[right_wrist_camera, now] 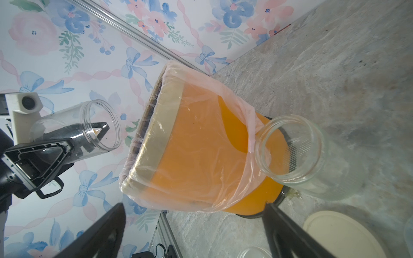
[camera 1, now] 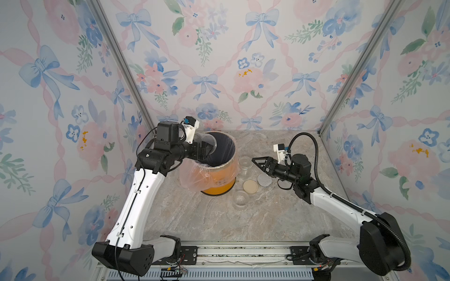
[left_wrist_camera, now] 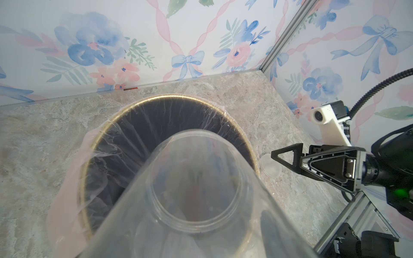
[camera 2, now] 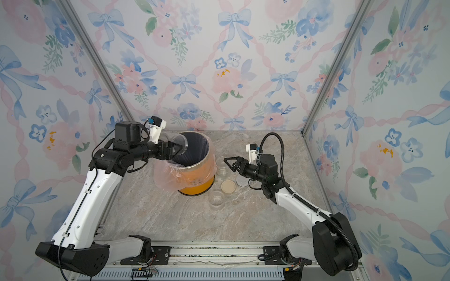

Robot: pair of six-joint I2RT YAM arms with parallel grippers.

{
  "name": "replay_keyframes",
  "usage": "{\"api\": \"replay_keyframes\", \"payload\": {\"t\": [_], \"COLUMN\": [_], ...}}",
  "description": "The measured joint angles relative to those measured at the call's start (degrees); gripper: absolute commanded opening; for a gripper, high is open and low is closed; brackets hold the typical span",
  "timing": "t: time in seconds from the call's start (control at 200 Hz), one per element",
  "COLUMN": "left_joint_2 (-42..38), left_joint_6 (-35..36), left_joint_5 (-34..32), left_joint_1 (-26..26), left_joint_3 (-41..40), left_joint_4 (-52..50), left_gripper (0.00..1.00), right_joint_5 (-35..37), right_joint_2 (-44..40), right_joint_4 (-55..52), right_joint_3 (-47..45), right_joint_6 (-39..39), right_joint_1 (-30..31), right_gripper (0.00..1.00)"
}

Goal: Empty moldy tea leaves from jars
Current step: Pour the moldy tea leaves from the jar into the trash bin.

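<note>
The left end effector (camera 2: pixel 180 147) grips a jar (camera 2: pixel 176 140) tipped over the bin (camera 2: pixel 194 180) for pouring; the right end effector (camera 2: pixel 229 162) beside it hangs open, empty.

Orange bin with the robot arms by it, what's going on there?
The left tool holds a clear jar tipped on its side over the mouth of the plastic-lined orange bin, and that jar looks empty. The right tool hangs open beside the bin, holding nothing. A back jar and a front jar stand open on the table, also looking empty, with a beige lid and a grey lid lying beside them.
</note>
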Motion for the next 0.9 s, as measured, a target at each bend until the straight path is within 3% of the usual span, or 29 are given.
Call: {"api": "replay_keyframes", "payload": {"t": [0.235, 0.485, 0.9], "left_joint_2": [-10.05, -18.27, -15.37], "left_joint_6": [0.02, -0.26, -3.61], "left_joint_5": [0.04, 1.14, 1.55], "left_joint_1": [-0.83, -4.22, -12.39], "left_joint_3": [-9.35, -23.93, -34.62], "left_joint_4": [14.08, 41.16, 75.6], "left_gripper": [0.46, 0.46, 0.46], "right_joint_5": [0.02, 1.62, 4.79], "right_joint_2": [0.0, -2.19, -4.0], "right_joint_4": [1.66, 1.62, 6.73], "right_joint_3": [0.35, 4.39, 12.2], "right_joint_6": [4.46, 7.63, 13.05], "right_joint_1": [0.46, 4.09, 9.09], "right_gripper": [0.96, 0.97, 0.97]}}
